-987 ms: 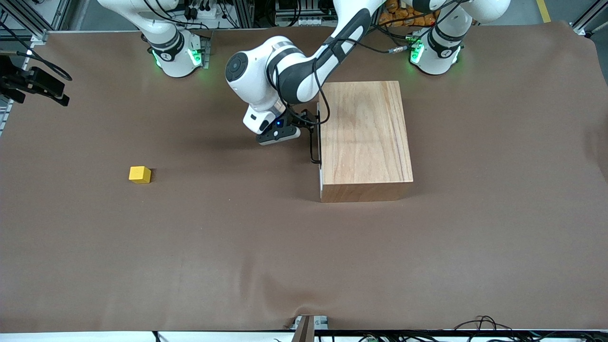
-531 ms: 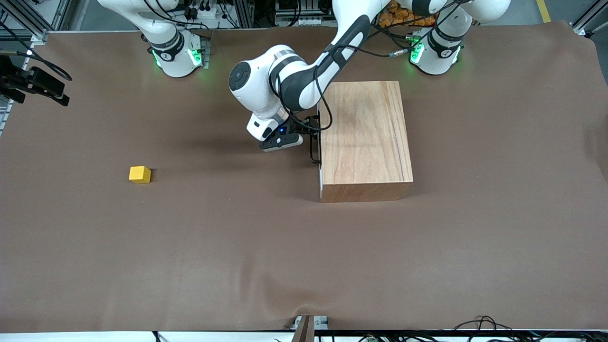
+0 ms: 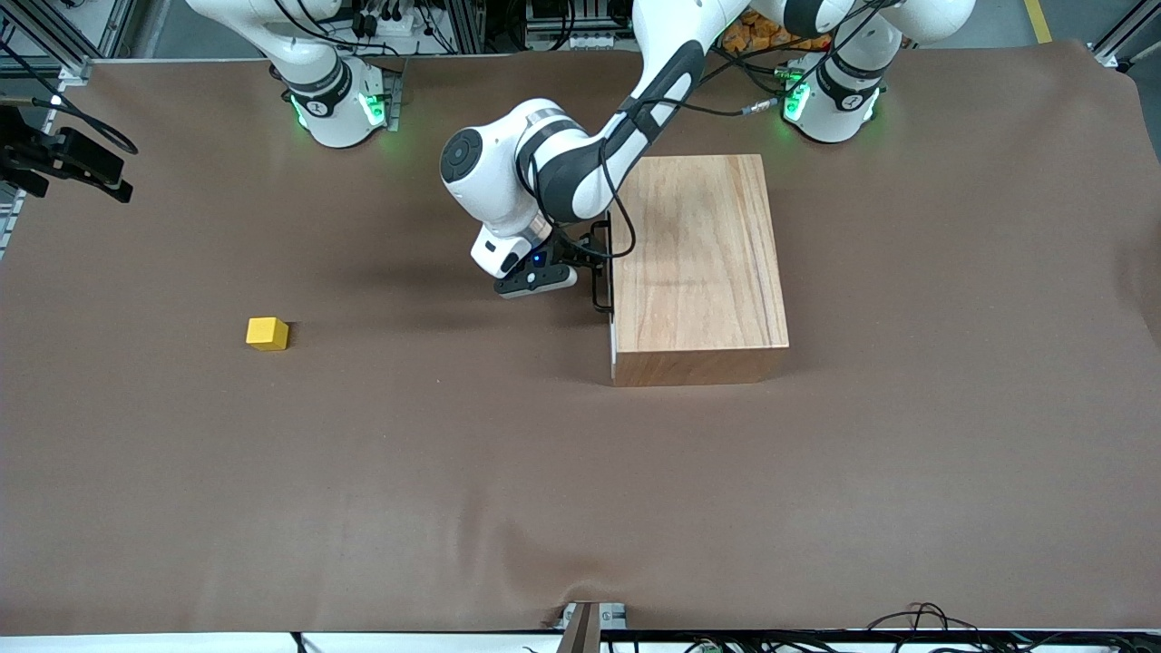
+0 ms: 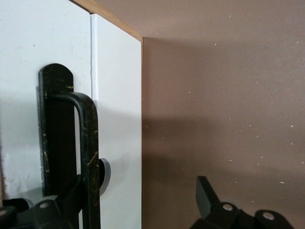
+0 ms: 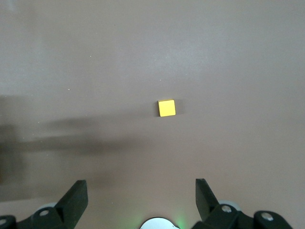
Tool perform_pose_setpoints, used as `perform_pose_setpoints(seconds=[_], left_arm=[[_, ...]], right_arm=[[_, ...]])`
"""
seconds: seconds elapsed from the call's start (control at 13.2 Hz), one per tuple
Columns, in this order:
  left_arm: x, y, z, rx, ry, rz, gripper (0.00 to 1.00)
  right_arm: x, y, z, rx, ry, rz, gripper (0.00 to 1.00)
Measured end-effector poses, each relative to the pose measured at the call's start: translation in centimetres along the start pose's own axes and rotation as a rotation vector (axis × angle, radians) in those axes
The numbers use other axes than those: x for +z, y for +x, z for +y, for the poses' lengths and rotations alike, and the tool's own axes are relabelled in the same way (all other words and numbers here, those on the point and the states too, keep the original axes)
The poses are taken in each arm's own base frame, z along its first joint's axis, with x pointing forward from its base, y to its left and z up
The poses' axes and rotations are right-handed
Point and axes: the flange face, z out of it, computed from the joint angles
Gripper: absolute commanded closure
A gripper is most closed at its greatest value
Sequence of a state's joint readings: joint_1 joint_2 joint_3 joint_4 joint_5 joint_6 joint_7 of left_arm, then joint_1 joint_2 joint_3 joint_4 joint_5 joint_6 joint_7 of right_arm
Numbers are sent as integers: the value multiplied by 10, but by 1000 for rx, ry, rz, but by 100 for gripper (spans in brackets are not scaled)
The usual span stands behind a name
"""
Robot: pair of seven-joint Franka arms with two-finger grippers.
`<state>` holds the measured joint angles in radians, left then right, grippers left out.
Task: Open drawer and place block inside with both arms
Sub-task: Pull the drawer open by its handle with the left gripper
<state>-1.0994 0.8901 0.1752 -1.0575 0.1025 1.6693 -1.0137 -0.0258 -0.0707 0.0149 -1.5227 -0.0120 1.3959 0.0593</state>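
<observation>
black handle (image 4: 88, 157) of the shut drawer (image 3: 612, 272) sits between your left gripper (image 3: 594, 257) jaws, wide; squeeze, then pull. right gripper (image 5: 140, 191) waits wide over the block (image 3: 267, 333), alone on the surface (image 3: 453, 472).

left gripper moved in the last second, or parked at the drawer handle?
Yes. Against the fixed wooden box, the left gripper has shifted slightly nearer the front camera along the drawer front, staying at the black handle. Its fingers are open.
</observation>
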Motion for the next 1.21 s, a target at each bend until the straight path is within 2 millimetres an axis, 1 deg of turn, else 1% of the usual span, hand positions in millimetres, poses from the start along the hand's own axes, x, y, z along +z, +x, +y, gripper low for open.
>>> perform_pose_setpoints(seconds=[0.38,0.91,1.21], left_arm=[[-10,0,5,-7,-42,25,0],[-14,-2,10,-4,-74,40,0],[-20,-3,16,0,-112,58,0]], right_arm=[[0,0,0,0,0,0,0],[0,0,0,0,0,0,0],[0,0,0,0,0,0,0]])
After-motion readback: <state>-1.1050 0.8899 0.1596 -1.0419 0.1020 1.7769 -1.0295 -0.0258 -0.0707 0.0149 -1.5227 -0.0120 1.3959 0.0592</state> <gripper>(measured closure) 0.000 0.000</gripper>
